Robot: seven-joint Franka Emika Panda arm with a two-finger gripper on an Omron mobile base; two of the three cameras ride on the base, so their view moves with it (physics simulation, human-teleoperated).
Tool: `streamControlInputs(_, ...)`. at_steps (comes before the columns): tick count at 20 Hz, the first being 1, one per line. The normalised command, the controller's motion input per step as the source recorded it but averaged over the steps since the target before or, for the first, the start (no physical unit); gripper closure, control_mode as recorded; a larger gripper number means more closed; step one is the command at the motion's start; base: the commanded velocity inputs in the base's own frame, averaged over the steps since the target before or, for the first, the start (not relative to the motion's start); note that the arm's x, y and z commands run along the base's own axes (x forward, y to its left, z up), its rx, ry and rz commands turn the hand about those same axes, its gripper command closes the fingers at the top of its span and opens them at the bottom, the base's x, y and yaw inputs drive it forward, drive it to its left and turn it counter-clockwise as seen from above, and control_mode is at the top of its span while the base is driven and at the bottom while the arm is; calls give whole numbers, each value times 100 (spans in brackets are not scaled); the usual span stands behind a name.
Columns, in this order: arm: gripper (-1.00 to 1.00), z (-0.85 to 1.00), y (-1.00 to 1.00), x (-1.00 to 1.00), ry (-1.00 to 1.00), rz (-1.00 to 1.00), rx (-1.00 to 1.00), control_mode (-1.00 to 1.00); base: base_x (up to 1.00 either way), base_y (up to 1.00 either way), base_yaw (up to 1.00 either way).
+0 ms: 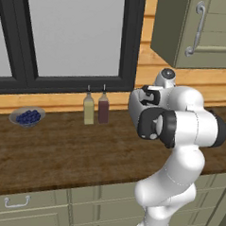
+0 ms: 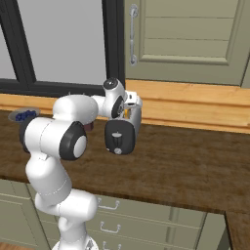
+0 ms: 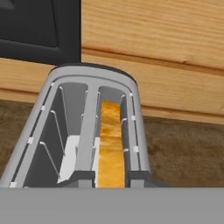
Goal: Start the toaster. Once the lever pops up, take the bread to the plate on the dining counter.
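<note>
Here the toaster stands on the wooden tabletop against the back wall, directly beneath the gripper, which points down into its top; the bread, toasted golden, sits upright in the right-hand slot, its long edge running away from the camera along the slot; the dark fingertips flank the slice's near end, narrowed on either side of it, so the gripper looks clenched on the bread, though actual contact is hard to confirm; the coming move, I judge, is a straight lift along the slot's vertical axis, keeping clear of the slot walls.
</note>
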Motion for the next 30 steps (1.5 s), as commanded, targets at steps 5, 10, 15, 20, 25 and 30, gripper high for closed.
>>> streamControlInputs(5, 100, 23, 0, 0, -9, 0, 0, -100, 0, 0, 0)
streamControlInputs(10, 100, 52, 3, 0, -14, -1, 0, -100, 0, 0, 0)
streamControlInputs(15, 100, 64, 25, 0, -2, -4, 0, -100, 0, 0, 0)
streamControlInputs(20, 100, 78, 50, 0, 6, -5, -1, -100, 0, 0, 0)
streamControlInputs(25, 100, 87, 48, -27, 18, -12, -5, -100, 0, 0, 0)
streamControlInputs(30, 100, 98, 45, -36, 29, -16, -17, -100, 0, 0, 0)
